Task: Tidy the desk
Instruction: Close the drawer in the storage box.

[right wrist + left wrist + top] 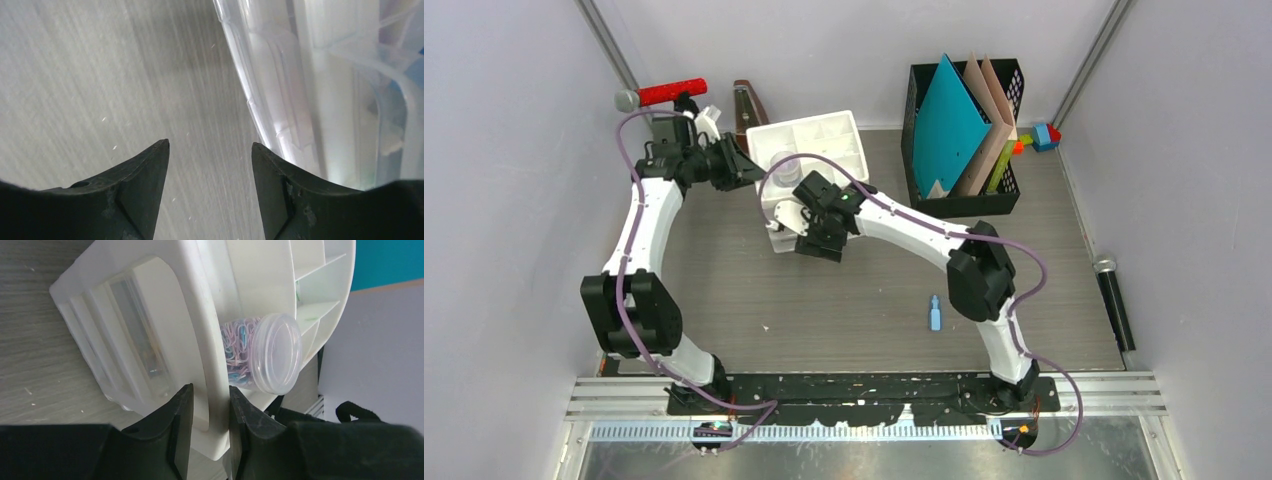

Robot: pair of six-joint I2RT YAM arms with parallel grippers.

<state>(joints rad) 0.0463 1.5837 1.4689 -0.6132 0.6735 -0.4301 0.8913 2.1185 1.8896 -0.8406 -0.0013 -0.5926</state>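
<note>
Desk (pixel 824 300) part-sorted: jar (pixel 265 355) trayed, bottle (pixel 935 313) loose at 5 o'clock.
Left gripper (pixel 210 390) astride tray (pixel 150 300) wall, grip unclear; right gripper (pixel 210 145) gaped, empty.

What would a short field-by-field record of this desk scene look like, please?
surface: desk, wood-grain
white organizer: far centre, holds a clear jar of paper clips
left end effector: straddles the organizer's wall; grip unclear
right end effector: open, empty, over bare desk beside the organizer's translucent edge
file holder: far right, teal folder inside
loose: small blue item near the right arm
</note>
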